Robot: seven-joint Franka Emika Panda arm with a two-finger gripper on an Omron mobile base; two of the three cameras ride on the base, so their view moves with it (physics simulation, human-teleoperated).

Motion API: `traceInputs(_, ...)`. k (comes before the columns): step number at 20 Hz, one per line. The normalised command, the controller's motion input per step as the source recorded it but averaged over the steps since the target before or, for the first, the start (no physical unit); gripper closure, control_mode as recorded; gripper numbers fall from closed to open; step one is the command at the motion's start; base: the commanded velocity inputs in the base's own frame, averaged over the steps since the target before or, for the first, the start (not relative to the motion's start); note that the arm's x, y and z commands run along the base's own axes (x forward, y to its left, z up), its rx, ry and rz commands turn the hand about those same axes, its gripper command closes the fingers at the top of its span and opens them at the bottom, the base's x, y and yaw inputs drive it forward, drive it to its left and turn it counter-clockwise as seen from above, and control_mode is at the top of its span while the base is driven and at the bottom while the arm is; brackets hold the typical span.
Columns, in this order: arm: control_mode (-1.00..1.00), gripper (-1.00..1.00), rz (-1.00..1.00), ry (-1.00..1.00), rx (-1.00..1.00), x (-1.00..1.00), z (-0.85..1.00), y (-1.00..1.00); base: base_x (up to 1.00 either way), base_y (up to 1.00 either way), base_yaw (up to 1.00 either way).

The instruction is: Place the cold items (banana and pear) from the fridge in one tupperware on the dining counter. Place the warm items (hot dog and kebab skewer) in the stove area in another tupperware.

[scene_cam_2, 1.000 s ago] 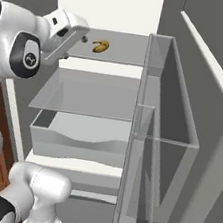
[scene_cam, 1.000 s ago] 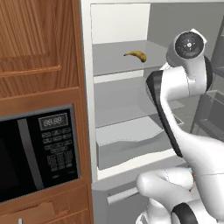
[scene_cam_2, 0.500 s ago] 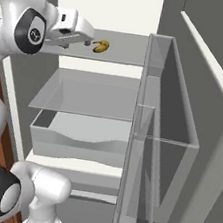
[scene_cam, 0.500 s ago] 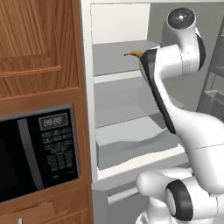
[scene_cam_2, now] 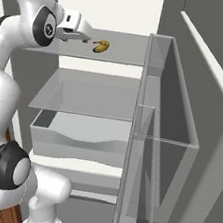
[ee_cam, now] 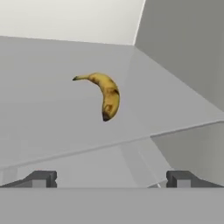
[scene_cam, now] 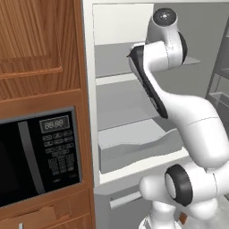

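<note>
Banana position is what the coming reach turns on: it lies on the upper shelf of the open fridge, straight ahead of the fingers and a little deeper in, apart from them with bare shelf between. In the hand view the fruit sits just left of the midline between the two dark tips, which stand wide apart and hold nothing. Its long axis runs along the line of approach and a little across it, the thin stem end pointing away and to the left, the dark blunt end curling back toward the hand, so I judge the fingers would do best to close across the curved middle. From the right base view the hand is level with that shelf, near its front edge, and the banana rests just beyond it, well short of the white back wall. Nothing else lies on the shelf that I can see, and nothing stands in the way. Below are a second shelf and the wide grey drawer bin; the clear door bins stand off to the right, and a black microwave sits in the wooden cabinet to the left. No pear is to be seen.
</note>
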Motion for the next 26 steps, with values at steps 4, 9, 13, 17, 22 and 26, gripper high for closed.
traceInputs(4, -1.0, -1.0, 0.15, 0.05, 0.0, 0.83, -0.56, -0.62, 0.0, 0.0, 0.0)
traceInputs(9, -1.0, -1.0, 0.2, 0.02, 0.08, 0.79, -0.2, -0.67, 0.0, 0.0, 0.0)
traceInputs(13, -1.0, -1.0, 0.13, 0.0, 0.11, 0.8, 0.0, -0.11, 0.0, 0.0, 0.0)
traceInputs(17, -1.0, -1.0, 0.09, 0.0, 0.09, 0.61, 0.0, 0.0, 0.0, 0.0, 0.0)
traceInputs(22, -1.0, -1.0, 0.07, 0.0, 0.06, 0.45, 0.0, 0.0, 0.0, 0.0, 0.0)
traceInputs(26, -1.0, -1.0, 0.04, 0.0, 0.0, 0.35, -0.04, 0.06, 0.0, 0.0, 0.0)
